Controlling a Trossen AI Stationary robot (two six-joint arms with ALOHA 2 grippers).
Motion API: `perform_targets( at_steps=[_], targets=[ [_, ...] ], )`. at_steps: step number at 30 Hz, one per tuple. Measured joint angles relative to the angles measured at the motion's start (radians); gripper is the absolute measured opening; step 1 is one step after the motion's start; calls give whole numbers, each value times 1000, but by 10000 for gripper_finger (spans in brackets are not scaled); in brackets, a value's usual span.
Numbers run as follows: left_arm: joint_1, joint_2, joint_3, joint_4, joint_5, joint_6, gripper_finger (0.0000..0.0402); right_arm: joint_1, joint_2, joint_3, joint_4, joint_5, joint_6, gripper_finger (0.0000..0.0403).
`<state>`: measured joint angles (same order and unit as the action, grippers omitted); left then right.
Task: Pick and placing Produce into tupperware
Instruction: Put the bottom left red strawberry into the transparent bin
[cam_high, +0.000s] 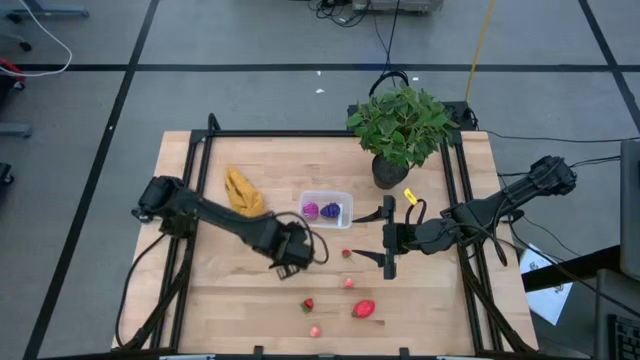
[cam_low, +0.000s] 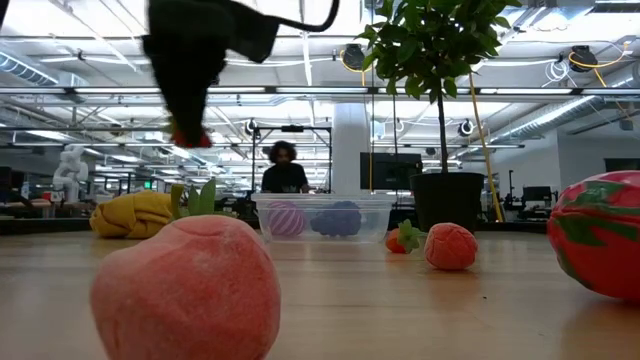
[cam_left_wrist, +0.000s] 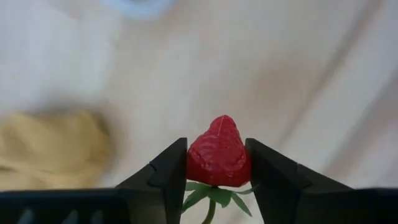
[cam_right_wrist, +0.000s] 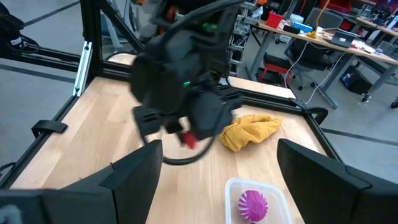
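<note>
My left gripper (cam_high: 297, 252) hangs above the table's middle, shut on a red toy strawberry (cam_left_wrist: 219, 159), just near-left of the tupperware (cam_high: 327, 208). The clear box rests on the table and holds a pink piece (cam_high: 310, 210) and a purple piece (cam_high: 331, 210). More produce lies on the boards: a small red piece (cam_high: 347, 253), a pink one (cam_high: 349, 283), a strawberry (cam_high: 308, 304), a larger red piece (cam_high: 364, 308) and a pink peach (cam_high: 315, 330). My right gripper (cam_high: 388, 238) is open, hovering right of the box and touching nothing. My left gripper pinches the strawberry across its red body (cam_left_wrist: 214, 168) between the two fingers (cam_left_wrist: 171, 171), with the green leaves (cam_left_wrist: 208, 194) toward the wrist and the pointed tip away. The fingers come from above, pointing down. The strawberry (cam_low: 190, 135) is lifted clear of the table.
A yellow cloth (cam_high: 243, 192) lies left of the box. A potted plant (cam_high: 400, 125) stands at the far edge, right of the box. Black frame rails run along the table's left and right sides. A person shows in the room beyond the table (cam_low: 284, 168).
</note>
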<state>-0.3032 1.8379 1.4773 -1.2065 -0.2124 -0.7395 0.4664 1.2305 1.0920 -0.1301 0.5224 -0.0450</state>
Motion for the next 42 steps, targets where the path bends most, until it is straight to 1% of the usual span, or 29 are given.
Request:
perform_targets(
  at_steps=[4,11,17,23,28,31,33,37,42],
  targets=[
    [60,0,47,-22,-92,94,163,-1,-24,0,7,2,-36,309],
    [156,0,56,39,-156,232,160,-1,-139,0,6,8,-53,309],
    [214,0,56,203,-156,371,157,-1,-219,0,-56,9,-47,309],
    [260,0,56,322,-156,449,157,-1,-230,0,-97,9,-46,309],
    [291,4,56,365,-154,456,157,-1,-230,0,-139,9,-46,309],
    [302,14,48,396,-113,454,157,-1,-230,0,-140,9,-46,309],
    [305,30,43,435,-92,465,157,-1,-230,0,-138,9,-46,309],
    [305,82,38,455,-76,477,157,-2,-230,0,-143,9,-46,309],
    [305,150,38,451,-47,498,157,-2,-229,0,-156,9,-24,309]
  ],
)
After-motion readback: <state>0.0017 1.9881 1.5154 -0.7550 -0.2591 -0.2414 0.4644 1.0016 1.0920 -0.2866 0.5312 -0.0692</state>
